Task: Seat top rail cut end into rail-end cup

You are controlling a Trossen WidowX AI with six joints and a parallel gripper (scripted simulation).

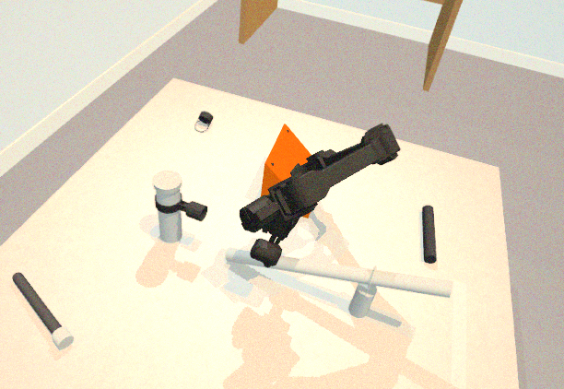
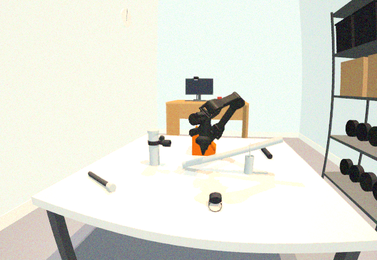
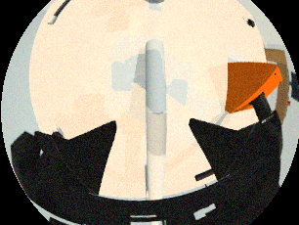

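Note:
The big white post (image 1: 167, 206) stands at the left with its black brace band (image 1: 167, 206) just below the post cap. The rail-end cup (image 1: 197, 210) sticks out to the right and is empty. The long white rail (image 1: 338, 271) slopes through the loop cap on the small post (image 1: 362, 299). Its cut end (image 1: 231, 254) lies low near the table, apart from the cup. My gripper (image 1: 269, 248) is open and points down over the rail near the cut end.
The orange arm base (image 1: 286, 163) stands behind the gripper. A black rod with a white tip (image 1: 41, 311) lies front left, a black rod (image 1: 428, 233) lies at the right, and a small black cap with a ring (image 1: 204, 122) lies at the back.

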